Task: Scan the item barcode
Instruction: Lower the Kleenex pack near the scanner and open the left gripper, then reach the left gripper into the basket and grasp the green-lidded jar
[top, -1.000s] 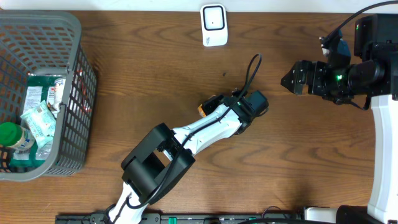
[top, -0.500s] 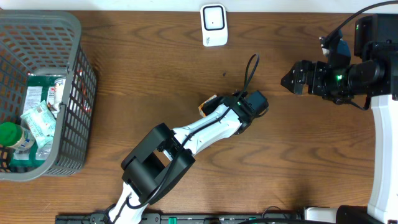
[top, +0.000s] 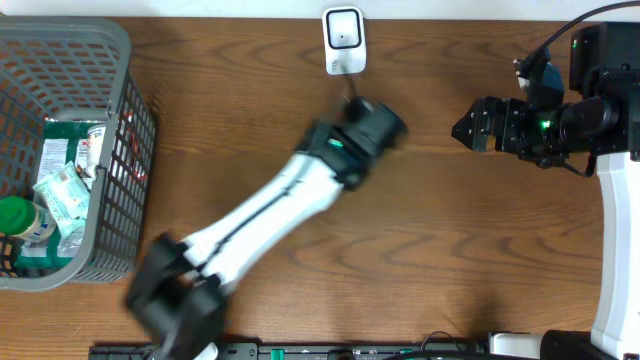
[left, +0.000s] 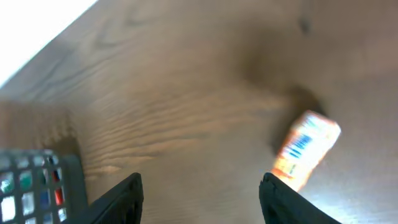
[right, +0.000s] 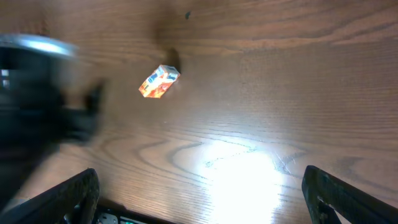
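Left tool (left: 200, 186) has lifted, open, leaving the packet (left: 306, 149) on the table (left: 186, 93); right tool (right: 205, 186) open.

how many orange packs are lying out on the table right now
1. The orange pack lies on the table, ahead of the left hand and apart from it. The overhead view does not show it, and the basket may hide others.

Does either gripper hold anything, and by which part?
Nothing is held. The jaws of the left gripper and right gripper stand open; the orange packet lies free on the table.
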